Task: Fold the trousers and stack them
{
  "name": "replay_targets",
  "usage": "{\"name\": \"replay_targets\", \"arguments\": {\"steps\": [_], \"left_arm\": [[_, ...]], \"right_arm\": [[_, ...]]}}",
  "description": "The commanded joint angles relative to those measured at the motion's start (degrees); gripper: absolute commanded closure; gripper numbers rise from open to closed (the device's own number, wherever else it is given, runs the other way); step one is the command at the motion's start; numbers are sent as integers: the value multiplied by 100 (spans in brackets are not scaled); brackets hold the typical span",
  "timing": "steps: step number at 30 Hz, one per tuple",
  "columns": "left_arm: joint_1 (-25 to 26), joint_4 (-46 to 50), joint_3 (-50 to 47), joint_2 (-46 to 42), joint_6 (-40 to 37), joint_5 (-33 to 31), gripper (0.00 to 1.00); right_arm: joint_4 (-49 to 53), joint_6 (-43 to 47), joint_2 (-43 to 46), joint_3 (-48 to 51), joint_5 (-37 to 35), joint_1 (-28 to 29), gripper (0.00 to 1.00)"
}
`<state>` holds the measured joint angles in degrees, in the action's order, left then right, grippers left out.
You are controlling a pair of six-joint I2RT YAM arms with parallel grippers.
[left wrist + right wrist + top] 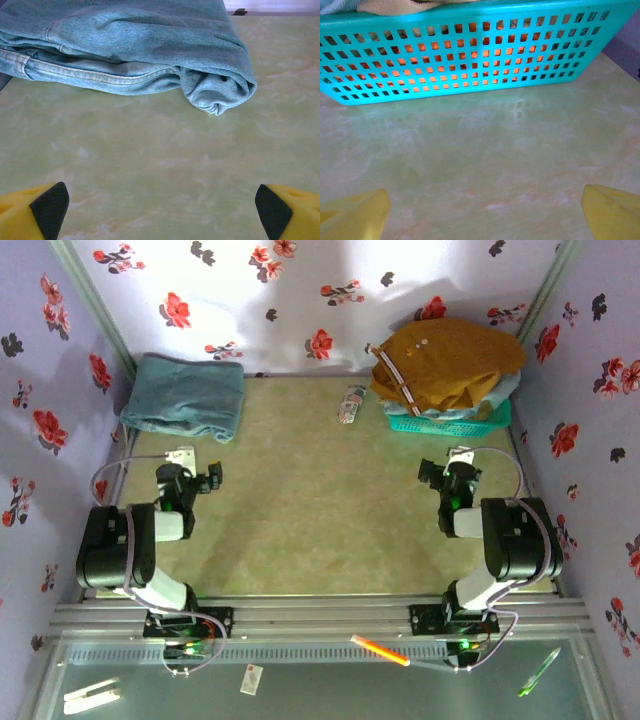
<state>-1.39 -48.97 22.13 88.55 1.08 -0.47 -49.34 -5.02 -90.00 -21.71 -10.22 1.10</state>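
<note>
Pale green marbled tabletop lies bare in front of my two arms, boxed in by lilac walls printed with red flowers. My right gripper hangs just short of the turquoise slotted plastic basket, squarely on its near side. Its yellow jaws are spread as wide as they go and hold nothing. From the wrist, the basket's long wall runs across my view, slightly skewed, with bare table between us. My left gripper is likewise spread wide and empty, well apart from the basket, off to its left.

What I'm after, the mustard-brown cloth trousers, sits heaped in and over that basket, with the striped waistband trim spilling toward its left end. The heap lies straight ahead of my right gripper and far across from my left, so I judge the right arm should reach first, up and over the near wall. The bundle is bunched, and I cannot tell which way the legs run. Far to the basket's left, by the back wall, rests a folded teal-blue denim garment, just ahead of my left gripper.
</note>
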Motion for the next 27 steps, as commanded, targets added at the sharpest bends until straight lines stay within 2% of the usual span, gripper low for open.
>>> {"name": "replay_targets", "arguments": {"steps": [1, 27], "left_arm": [[25, -42, 99, -27, -55, -137, 0], [81, -53, 90, -29, -99, -238, 0]], "right_arm": [[-32, 9, 66, -106, 55, -22, 1], [-49, 9, 78, -94, 57, -23, 1]]}}
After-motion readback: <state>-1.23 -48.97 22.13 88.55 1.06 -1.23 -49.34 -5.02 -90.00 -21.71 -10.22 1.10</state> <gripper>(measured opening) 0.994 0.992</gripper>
